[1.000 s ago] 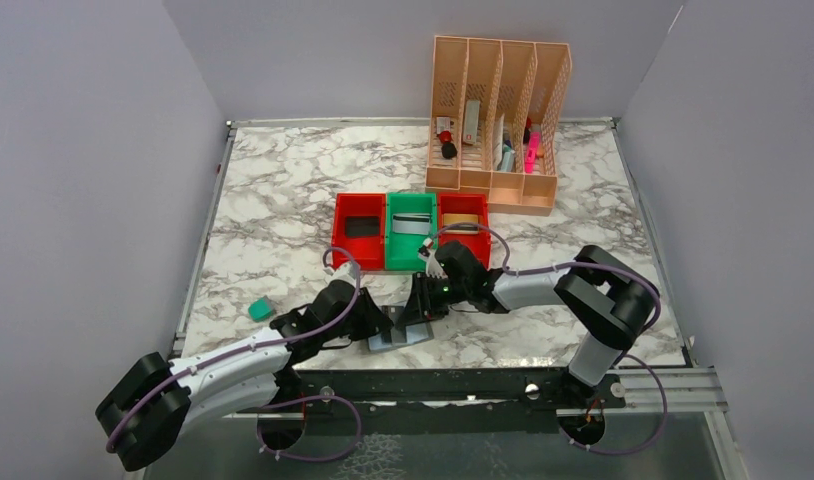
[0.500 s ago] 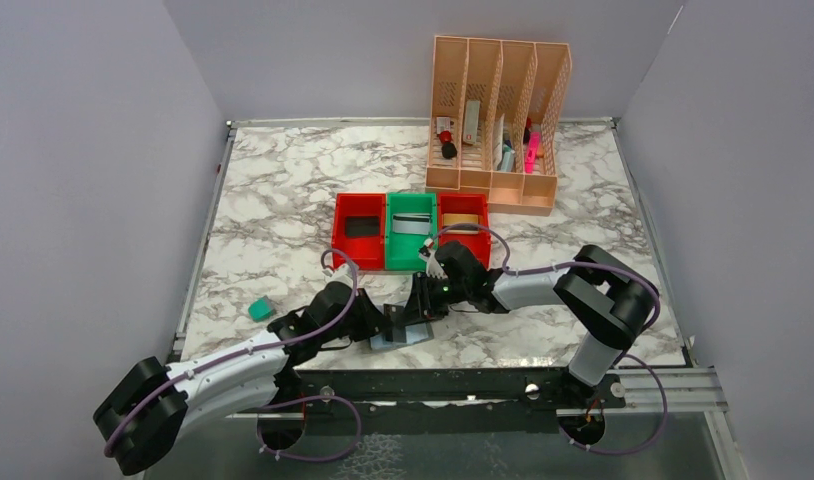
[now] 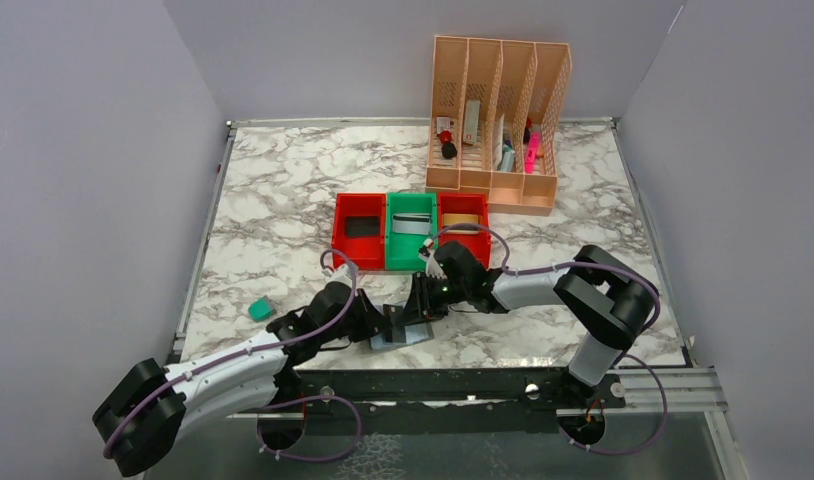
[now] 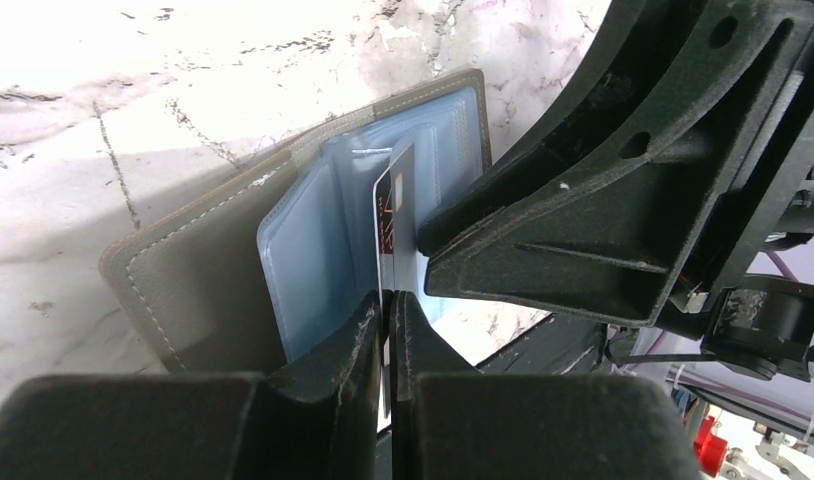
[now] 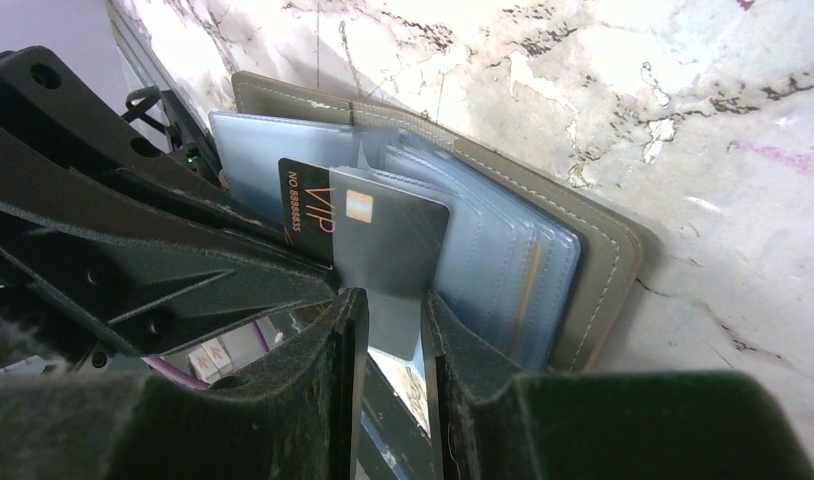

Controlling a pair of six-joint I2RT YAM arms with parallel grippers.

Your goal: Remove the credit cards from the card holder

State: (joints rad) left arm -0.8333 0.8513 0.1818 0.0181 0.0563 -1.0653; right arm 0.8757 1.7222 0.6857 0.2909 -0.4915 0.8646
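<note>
As suits a straight pull, pinches black card (image 4: 398, 220) edge-on between left fingers (image 4: 353, 340); straddles card holder (image 4: 203, 280), 6 o'clock on bench (image 4: 133, 80), with right fingers (image 5: 328, 350) slightly apart, presumably bracing; clamping undeterminable

Marble table (image 3: 283, 200); card holder (image 3: 408, 338); bins (image 3: 359, 258); organiser (image 3: 463, 180)

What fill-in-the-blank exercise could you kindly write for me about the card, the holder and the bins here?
The left end effector pinches the edge of a ____ card.
The card bears the letters ____.
The grey holder lies ____, its pockets showing.
The green bin sits between two ____ bins.
Missing words: black; VIP; open; red.
</note>
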